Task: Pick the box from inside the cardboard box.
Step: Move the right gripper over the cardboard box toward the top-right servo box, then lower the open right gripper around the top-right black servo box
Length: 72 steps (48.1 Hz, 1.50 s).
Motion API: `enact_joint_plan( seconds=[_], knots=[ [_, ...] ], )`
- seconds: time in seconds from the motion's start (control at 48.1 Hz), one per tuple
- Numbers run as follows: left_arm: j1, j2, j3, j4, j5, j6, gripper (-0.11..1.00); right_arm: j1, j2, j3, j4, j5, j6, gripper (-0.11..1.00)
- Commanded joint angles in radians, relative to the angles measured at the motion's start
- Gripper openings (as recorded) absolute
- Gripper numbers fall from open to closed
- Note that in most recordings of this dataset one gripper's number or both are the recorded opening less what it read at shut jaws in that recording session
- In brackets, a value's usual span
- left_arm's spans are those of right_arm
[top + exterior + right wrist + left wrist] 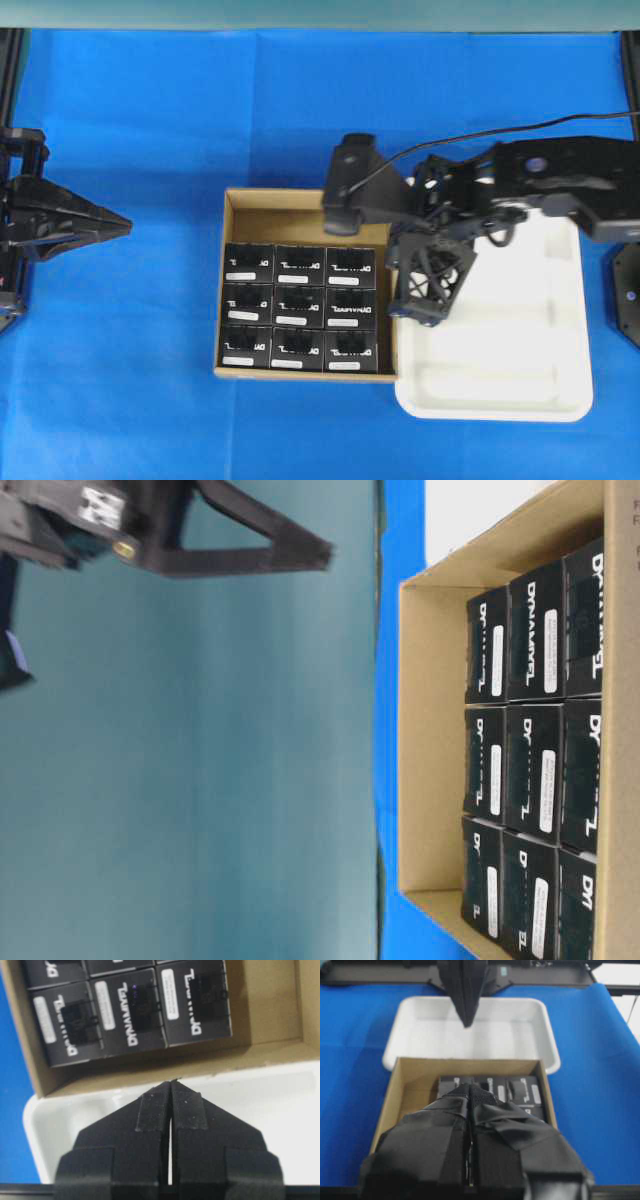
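Note:
Several small black boxes (299, 308) with white lettering fill the cardboard box (290, 225) in a three-wide grid; a bare strip runs along its far side. My right gripper (427, 288) is shut and empty. It points down over the white tray's edge, just outside the carton's right wall. In the right wrist view its tips (171, 1082) hang above the tray rim beside the carton wall (150, 1072), with the nearest black boxes (192, 1002) beyond. My left gripper (126, 226) is shut and empty, well left of the carton; in the left wrist view its tips (470, 1087) point toward the carton (405, 1090).
A white plastic tray (520, 390) lies against the carton's right side with nothing in it. Blue cloth (150, 380) covers the table. The right arm and its camera (350, 185) hang over the carton's far right corner. The table-level view shows the right gripper (325, 552) raised.

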Motion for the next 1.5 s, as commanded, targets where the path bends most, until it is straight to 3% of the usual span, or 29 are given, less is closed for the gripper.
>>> enact_joint_plan(
  seconds=[0.0,0.436,0.582,0.665,0.873,0.956,1.476],
  knots=[
    [0.003,0.006,-0.029,0.003,-0.006,0.000,-0.02,-0.002,0.032,-0.028,-0.011,0.006,-0.011,-0.01],
    [0.014,0.008,-0.034,0.003,-0.003,0.000,-0.02,-0.009,0.092,-0.043,-0.014,-0.026,-0.117,0.04],
    [0.020,0.006,-0.035,0.002,-0.003,0.000,-0.02,-0.009,0.101,-0.044,-0.014,-0.074,-0.132,0.11],
    [0.020,0.005,-0.037,0.003,-0.005,0.002,-0.02,-0.014,0.110,-0.044,-0.014,-0.075,-0.132,0.24],
    [0.020,0.003,-0.054,0.003,-0.006,0.002,-0.02,-0.028,0.130,-0.044,-0.044,-0.092,-0.149,0.85],
    [0.020,0.003,-0.054,0.002,-0.006,0.002,-0.02,-0.028,0.137,-0.044,-0.054,-0.098,-0.160,0.98],
    [0.020,0.008,-0.057,0.003,-0.006,0.000,-0.02,-0.029,0.204,-0.044,-0.054,-0.149,-0.170,0.97]
  ],
)
